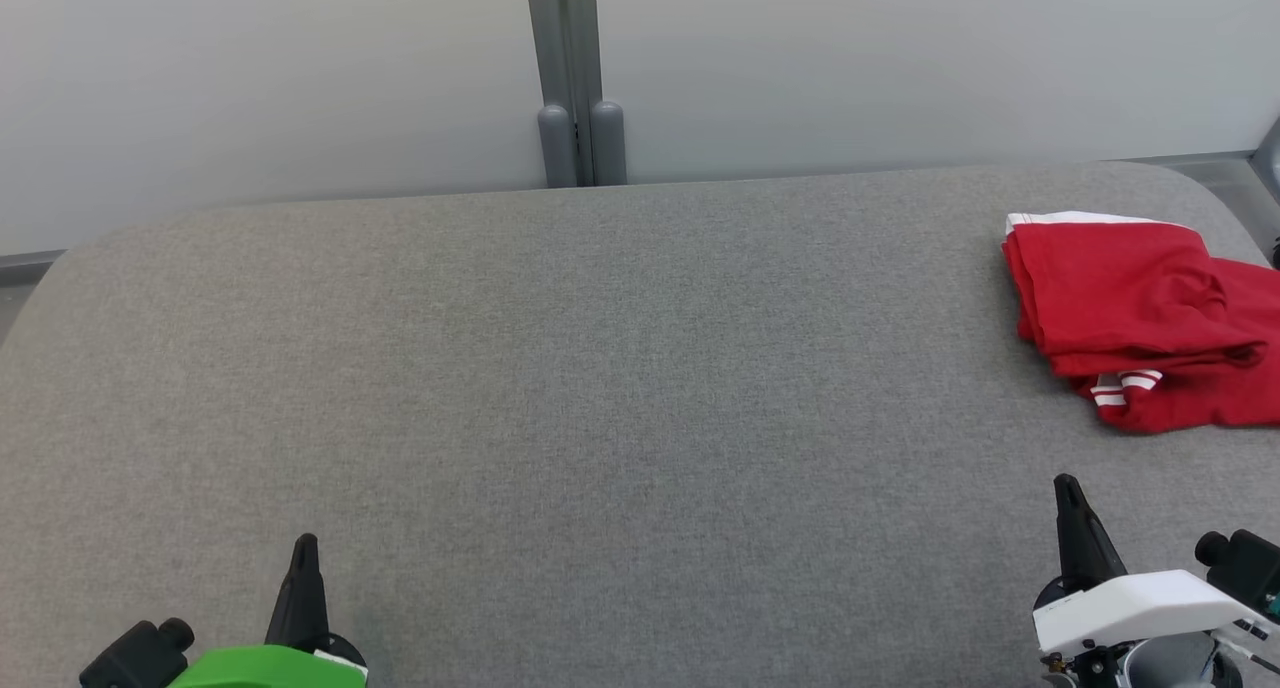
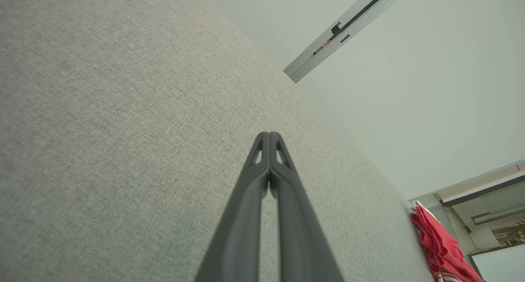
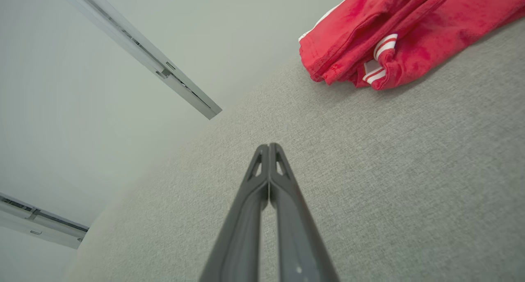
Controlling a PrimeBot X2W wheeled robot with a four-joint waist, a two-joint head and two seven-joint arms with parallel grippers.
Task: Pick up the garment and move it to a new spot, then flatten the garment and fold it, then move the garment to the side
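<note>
The red garment [image 1: 1140,318] is lying roughly folded at three o'clock near the grey table's [image 1: 600,368] edge, seemingly parked aside already, so the left gripper [image 1: 304,546] at seven o'clock and right gripper [image 1: 1067,483] at five are resting pinched closed, gripping nothing.

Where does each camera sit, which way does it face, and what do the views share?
Head view: on the head, facing forward and down at the grey table; left gripper and right gripper at the bottom.
Left wrist view: on the left wrist, looking along the shut left gripper across the table.
Right wrist view: on the right wrist, looking along the shut right gripper toward the red garment.
Shared: all three show table and red garment.
</note>
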